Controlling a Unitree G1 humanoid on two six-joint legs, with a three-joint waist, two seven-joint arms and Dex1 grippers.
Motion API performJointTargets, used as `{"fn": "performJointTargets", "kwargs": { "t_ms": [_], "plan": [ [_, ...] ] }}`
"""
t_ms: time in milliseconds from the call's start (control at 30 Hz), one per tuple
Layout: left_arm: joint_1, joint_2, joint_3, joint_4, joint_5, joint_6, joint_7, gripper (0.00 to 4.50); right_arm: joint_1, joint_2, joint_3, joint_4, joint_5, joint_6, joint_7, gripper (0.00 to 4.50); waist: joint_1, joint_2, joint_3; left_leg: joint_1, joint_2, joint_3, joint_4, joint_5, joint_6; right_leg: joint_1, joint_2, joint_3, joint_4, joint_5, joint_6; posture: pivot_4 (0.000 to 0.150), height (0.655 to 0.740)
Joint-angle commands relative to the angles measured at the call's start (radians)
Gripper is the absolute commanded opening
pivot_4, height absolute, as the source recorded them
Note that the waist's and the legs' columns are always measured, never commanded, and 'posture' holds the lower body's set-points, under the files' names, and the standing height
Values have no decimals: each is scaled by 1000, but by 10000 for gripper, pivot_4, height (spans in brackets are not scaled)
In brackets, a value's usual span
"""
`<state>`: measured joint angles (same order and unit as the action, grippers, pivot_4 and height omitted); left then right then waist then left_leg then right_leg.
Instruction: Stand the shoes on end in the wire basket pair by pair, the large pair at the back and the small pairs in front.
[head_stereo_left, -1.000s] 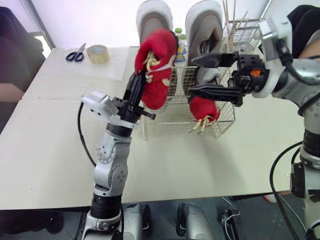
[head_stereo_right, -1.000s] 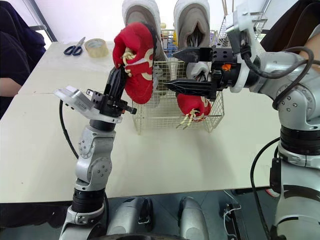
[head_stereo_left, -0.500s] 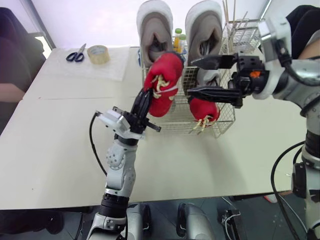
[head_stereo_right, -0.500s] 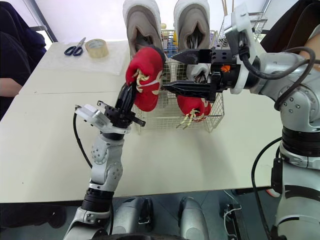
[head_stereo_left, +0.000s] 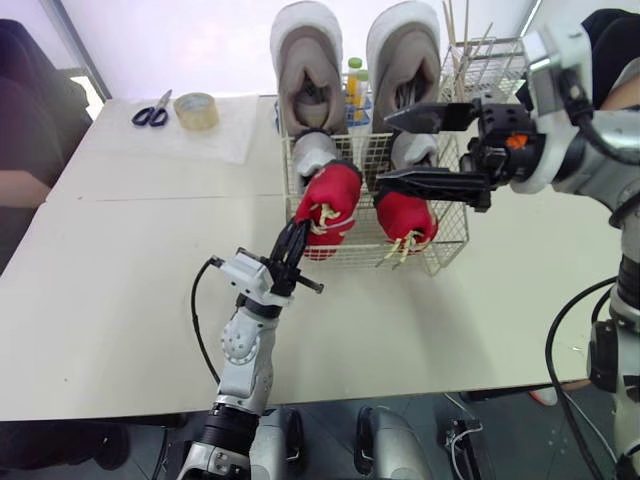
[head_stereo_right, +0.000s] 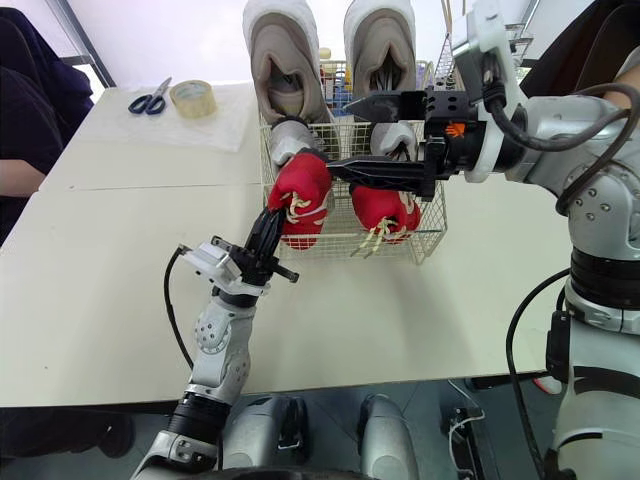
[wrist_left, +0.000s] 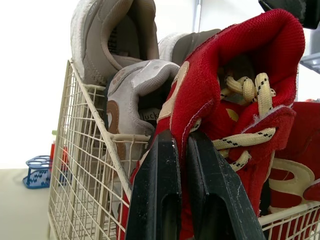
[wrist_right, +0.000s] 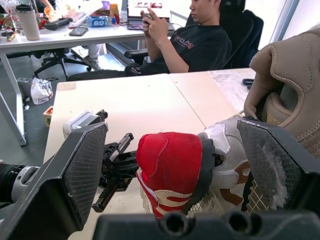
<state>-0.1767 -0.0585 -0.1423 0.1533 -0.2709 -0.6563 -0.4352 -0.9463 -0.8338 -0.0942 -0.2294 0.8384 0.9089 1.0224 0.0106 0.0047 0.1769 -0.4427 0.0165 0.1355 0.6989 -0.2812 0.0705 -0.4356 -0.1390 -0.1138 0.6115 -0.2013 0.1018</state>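
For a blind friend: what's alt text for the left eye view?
The left hand grips a red shoe on end at the front of a wire basket, beside its mate. The right hand hangs open above; two big beige shoes stand behind.

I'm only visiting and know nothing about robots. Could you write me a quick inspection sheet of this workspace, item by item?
Surface: pale flat table.
Job's things: wire basket holds two large beige shoes at the back, with two small grey shoes and one red shoe in front; second red shoe on end at its front left corner.
Clutter: scissors, tape roll, wire rack with sticks, bottles behind the basket.
Grippers: left gripper shut on second red shoe; right gripper open, over the basket.
Cables: black cable loops from the left wrist; second cable beside the right arm.
Surroundings: seated person holding a phone.
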Motion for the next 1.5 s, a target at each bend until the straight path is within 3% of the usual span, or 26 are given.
{"fn": "performJointTargets", "kwargs": {
  "t_ms": [33,167,200,233,433,500,800,967,1267,1500],
  "plan": [
    [57,12,6,47,-17,8,-33,443,-28,1,-16,-6,-2,-25,4,44979,-1,4,-3,0,0,0,0,0,0,0,0,0,0,0,0,1500,7400],
    [73,49,13,35,-76,46,-103,443,-25,18,-11,1,-13,-43,4,44979,-7,9,-6,0,0,0,-1,0,0,0,1,0,-1,0,0,1500,7400],
    [80,59,14,26,-93,63,-120,7496,-23,21,-10,2,-16,-49,5,44979,-8,10,-6,0,0,0,-1,0,0,0,2,0,0,0,0,1500,7400],
    [85,68,16,19,-99,71,-131,9996,-23,25,-8,3,-19,-54,5,44979,-11,11,-7,0,0,0,-1,0,0,0,2,0,0,0,0,1500,7400],
    [138,116,55,-72,-124,132,-138,38654,-17,35,-11,8,-29,-72,11,44979,-24,11,-7,1,0,0,-1,0,0,0,3,0,0,0,-1,1500,7400],
    [163,145,68,-141,-141,177,-131,43870,-12,35,-13,11,-31,-78,15,44979,-28,12,-7,1,1,0,-1,0,-1,0,3,0,0,0,-1,1500,7400],
    [245,319,156,-494,-322,450,-113,43870,8,48,-2,53,-56,-127,45,44979,-19,10,-5,-3,3,0,-1,1,-2,-5,4,0,0,0,-1,1500,7400],
    [206,523,271,-663,-582,780,-61,43870,50,31,-14,62,-66,-134,65,44979,-22,9,-5,-2,1,0,-1,0,-2,-5,3,1,-1,0,-2,1500,7400],
    [134,924,574,-678,-805,1138,-74,43870,260,-160,-179,-7,-36,-44,54,44979,-22,8,-2,-3,1,1,-2,4,-8,-4,4,1,-1,0,-1,1500,7400],
    [181,1066,663,-656,-900,1321,-218,43870,507,-288,-319,-34,-74,-67,114,44979,-20,8,-1,-2,1,2,-4,3,-12,-5,5,1,-1,0,-1,1500,7400]
  ]
}}
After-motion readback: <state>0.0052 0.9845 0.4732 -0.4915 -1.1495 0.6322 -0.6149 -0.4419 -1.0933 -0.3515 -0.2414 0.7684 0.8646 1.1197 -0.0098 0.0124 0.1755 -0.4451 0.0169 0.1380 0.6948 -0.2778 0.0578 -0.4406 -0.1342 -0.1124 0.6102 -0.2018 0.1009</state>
